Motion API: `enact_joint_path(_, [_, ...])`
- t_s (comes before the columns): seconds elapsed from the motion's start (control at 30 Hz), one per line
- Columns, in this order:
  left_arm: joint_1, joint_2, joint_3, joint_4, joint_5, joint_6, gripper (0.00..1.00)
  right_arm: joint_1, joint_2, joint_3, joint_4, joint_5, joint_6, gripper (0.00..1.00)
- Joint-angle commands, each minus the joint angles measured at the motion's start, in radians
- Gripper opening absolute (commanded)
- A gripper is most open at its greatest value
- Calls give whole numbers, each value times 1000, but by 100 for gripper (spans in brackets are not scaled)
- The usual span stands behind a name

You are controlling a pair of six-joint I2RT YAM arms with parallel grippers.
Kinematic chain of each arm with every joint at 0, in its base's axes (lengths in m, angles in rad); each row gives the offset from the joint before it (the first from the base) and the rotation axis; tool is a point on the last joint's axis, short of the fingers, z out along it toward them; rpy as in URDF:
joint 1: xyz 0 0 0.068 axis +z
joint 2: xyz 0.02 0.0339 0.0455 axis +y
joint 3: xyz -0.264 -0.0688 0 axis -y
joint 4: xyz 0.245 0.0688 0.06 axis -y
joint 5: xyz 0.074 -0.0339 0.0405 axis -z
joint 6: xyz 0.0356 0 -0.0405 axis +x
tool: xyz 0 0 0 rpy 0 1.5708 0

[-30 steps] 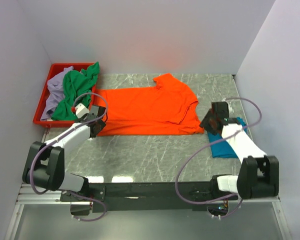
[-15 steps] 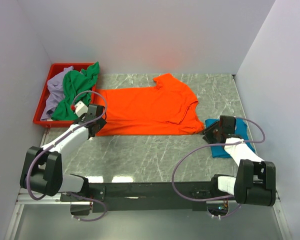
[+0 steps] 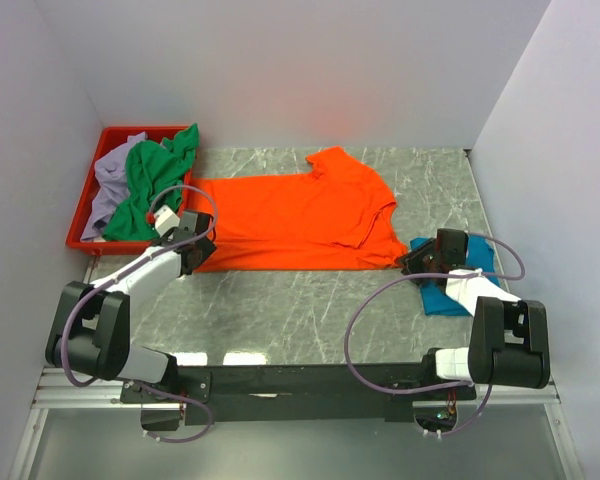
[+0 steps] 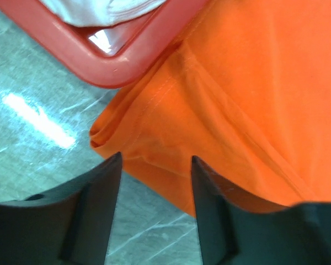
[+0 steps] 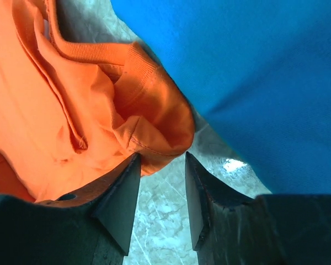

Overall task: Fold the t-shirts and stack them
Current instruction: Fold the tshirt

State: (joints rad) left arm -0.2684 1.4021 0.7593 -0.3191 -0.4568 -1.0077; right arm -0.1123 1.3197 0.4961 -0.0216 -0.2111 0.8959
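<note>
Brings the right pincer (image 3: 408,264) down from its raised pose above the folded teal blue cloth t-shirt (image 3: 442,298) to just over the grey marbled worktop (image 3: 300,300). Shifts it left, to the near right corner of the spread bright orange cloth t-shirt (image 3: 290,215), with the fingertips now at that bunched hem. Narrows the jaws slightly, still apart. Tucks the right forearm lower, nearer its base.

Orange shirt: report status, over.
Left end effector open over hem corner. Right end effector open at bunched right corner. Orange shirt spread, unfolded. Teal shirt beside that corner.
</note>
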Motion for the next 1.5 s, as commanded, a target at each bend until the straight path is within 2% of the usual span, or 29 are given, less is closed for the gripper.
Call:
enact_joint_path(0.0, [-2, -31, -15, -14, -23, -11, 60, -7, 1, 31, -1, 41, -31, 46])
enact_joint_path(0.1, [8, -43, -40, -29, -31, -37, 62, -7, 0, 47, -27, 67, -58, 46])
enact_joint_path(0.17, [24, -52, -69, -12, -10, -46, 62, -7, -2, 51, -34, 76, -74, 39])
enact_joint_path(0.23, [37, -57, -83, 2, 15, -52, 62, -7, 1, 64, -43, 85, -87, 37])
enact_joint_path(0.33, [44, -61, -95, 6, 14, -58, 61, -7, 9, 85, -55, 93, -103, 23])
enact_joint_path(0.47, [49, -63, -118, 25, 17, -62, 61, -7, 15, 108, -69, 90, -120, 13])
enact_joint_path(0.63, [52, -25, -120, 43, 3, -69, 58, -7, 7, 128, -86, 87, -143, 8])
enact_joint_path(0.83, [52, -25, -129, 81, -57, -52, 43, -7, -31, 140, -126, 105, -170, 2])
enact_joint_path(0.87, [52, -26, -127, 86, -68, -42, 36, -7, -34, 144, -141, 105, -173, 1])
enact_joint_path(0.97, [52, -18, -112, 77, -106, -26, 25, -7, -62, 144, -172, 96, -186, 0])
enact_joint_path(1.07, [52, -12, -104, 68, -118, -20, 3, -9, -100, 139, -210, 107, -193, 0])
enact_joint_path(1.1, [51, -17, -103, 58, -118, -22, 1, -10, -109, 139, -222, 122, -201, 0])
enact_joint_path(1.47, [52, -195, -150, -90, -76, -72, 1, -39, -278, 130, -406, 147, -210, 0])
